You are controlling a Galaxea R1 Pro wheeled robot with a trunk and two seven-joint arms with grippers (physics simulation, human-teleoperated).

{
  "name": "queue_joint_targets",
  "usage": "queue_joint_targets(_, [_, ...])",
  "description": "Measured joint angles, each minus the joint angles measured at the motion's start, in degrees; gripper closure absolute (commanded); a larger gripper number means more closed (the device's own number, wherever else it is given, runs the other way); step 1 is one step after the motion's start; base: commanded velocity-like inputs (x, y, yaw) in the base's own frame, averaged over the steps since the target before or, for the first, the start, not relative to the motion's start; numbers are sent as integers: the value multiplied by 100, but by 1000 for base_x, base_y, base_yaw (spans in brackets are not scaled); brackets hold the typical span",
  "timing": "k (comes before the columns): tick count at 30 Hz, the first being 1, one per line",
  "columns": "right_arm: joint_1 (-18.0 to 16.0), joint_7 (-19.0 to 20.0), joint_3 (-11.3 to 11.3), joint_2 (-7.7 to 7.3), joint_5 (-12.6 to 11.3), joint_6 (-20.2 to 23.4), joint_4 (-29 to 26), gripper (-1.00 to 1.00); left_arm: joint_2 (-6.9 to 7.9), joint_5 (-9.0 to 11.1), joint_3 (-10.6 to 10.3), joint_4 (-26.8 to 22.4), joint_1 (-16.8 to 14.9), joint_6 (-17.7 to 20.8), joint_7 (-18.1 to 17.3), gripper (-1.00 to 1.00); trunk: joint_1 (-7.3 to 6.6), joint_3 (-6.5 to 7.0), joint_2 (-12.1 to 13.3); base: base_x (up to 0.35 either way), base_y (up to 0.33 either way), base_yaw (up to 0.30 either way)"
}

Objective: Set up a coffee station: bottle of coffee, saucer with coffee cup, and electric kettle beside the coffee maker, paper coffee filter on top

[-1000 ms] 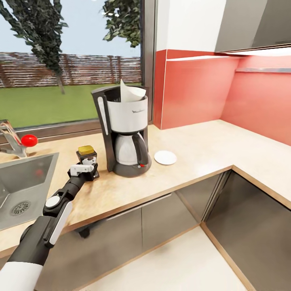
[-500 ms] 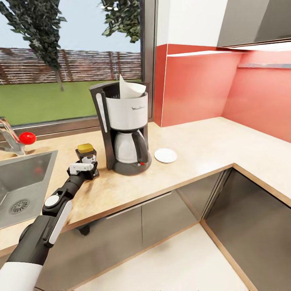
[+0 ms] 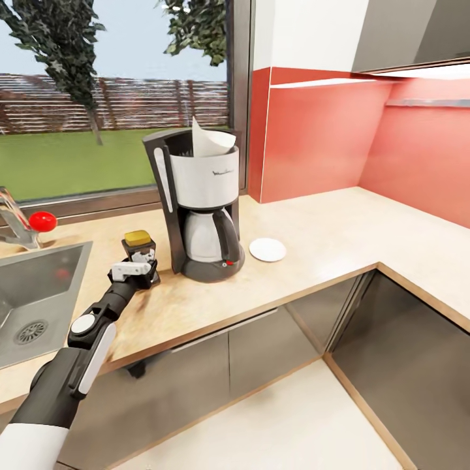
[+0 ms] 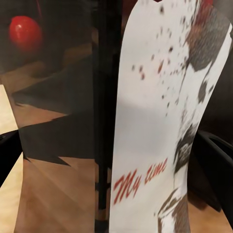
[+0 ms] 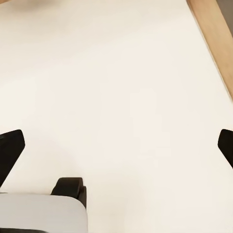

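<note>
The bottle of coffee [image 3: 138,247], dark with a mustard-yellow top, stands on the kitchen countertop [image 3: 326,241] just left of the coffee maker [image 3: 199,209]. My left gripper [image 3: 140,267] is closed around it, a finger on each side. In the left wrist view the bottle's white label [image 4: 145,121] is very close, with dark fingertips [image 4: 216,170] at both flanks. A white paper coffee filter [image 3: 210,141] sticks up from the coffee maker's top. The saucer [image 3: 267,250] lies bare on the counter to the machine's right. My right gripper [image 5: 116,150] hangs open over pale floor.
A steel sink [image 3: 39,294] and a faucet with a red knob [image 3: 42,221] lie left of the bottle. A window runs behind the counter, and red backsplash covers the corner. The counter turns toward me at the right, over dark grey cabinets [image 3: 261,352].
The head view has drifted slightly, shifting the whole picture. The left gripper and bottle keep their place beside the coffee maker.
</note>
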Motion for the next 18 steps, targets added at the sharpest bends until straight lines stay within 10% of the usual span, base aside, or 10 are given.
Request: queue_joint_targets(18, [0, 0, 0, 0, 0, 0, 0, -100, 1, 46, 2, -102, 0, 9, 3, 100, 0, -73, 0, 0, 0, 0])
